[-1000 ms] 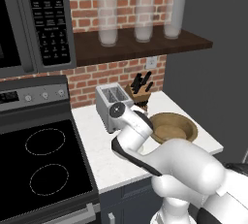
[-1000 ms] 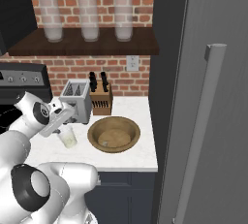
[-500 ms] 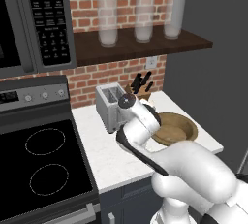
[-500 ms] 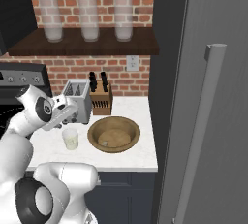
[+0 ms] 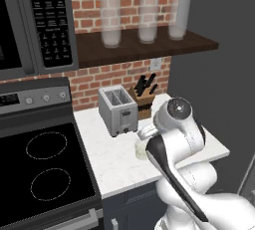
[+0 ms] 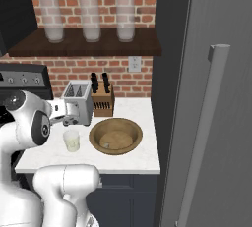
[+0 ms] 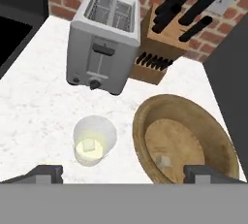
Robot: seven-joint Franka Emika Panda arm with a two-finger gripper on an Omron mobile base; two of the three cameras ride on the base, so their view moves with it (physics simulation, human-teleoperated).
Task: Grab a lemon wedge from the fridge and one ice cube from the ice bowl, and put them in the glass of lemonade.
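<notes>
The glass of lemonade point(image 7: 93, 143) stands on the white counter in front of the toaster, with a pale cube point(image 7: 88, 146) floating in it. To its right lies the brown ice bowl point(image 7: 141, 116) with one small pale lump point(image 7: 163, 160) near its front. My gripper point(image 7: 127, 173) hovers open and empty above and between glass and bowl. From the right base view the glass point(image 6: 72, 140) sits left of the ice bowl point(image 6: 98, 128), and the fridge point(image 6: 221, 73) is closed at the right. The lemon wedge is out of view.
A silver toaster point(image 7: 103, 39) and a wooden knife block point(image 7: 160, 48) stand against the brick wall behind the glass. The stove point(image 5: 40, 169) lies left of the counter. Three tall frosted glasses point(image 6: 89, 19) stand on the shelf above. The fridge handle point(image 6: 204, 127) juts out at the right.
The hand has lifted a little away from the glass. My arm's elbow has swung over, now covering the bowl in the left base view. The jaws stay open.
</notes>
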